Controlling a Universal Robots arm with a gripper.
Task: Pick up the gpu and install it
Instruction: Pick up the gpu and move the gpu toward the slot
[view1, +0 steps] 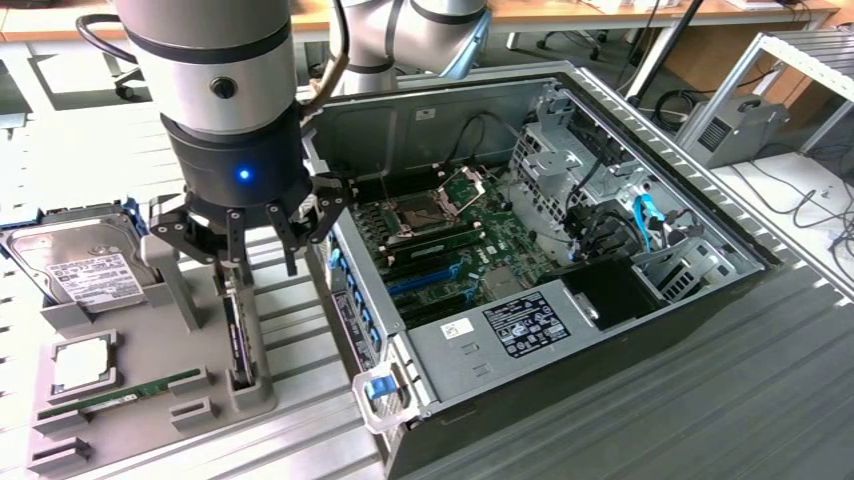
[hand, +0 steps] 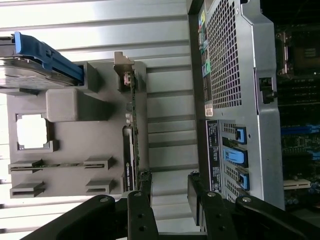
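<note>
- Ribbed metal table (view1: 320, 440) carries grey fixture (view1: 134, 345) and open PC case (view1: 454, 350).
- Gpu (view1: 238, 335) stands on edge in fixture slot, beside case.
- Gripper (view1: 260, 250) hangs just above gpu, jaws part open, holding nothing.

The exterior view looks steeply down from high above one side of the slatted table (view1: 747, 400). It is near enough that the open computer case (view1: 387, 120) takes the middle, the parts holder (view1: 147, 400) lies toward the exterior view's left edge, and the gripper (view1: 260, 235) hangs large in the foreground. The wrist view faces straight down past the gripper (hand: 170, 195), close above the table (hand: 100, 30). Both views share the parts holder (hand: 65, 105), the hard drive (view1: 80, 265) (hand: 25, 75) at its end, and the computer case (hand: 235, 65) wall nearest the holder.
</note>
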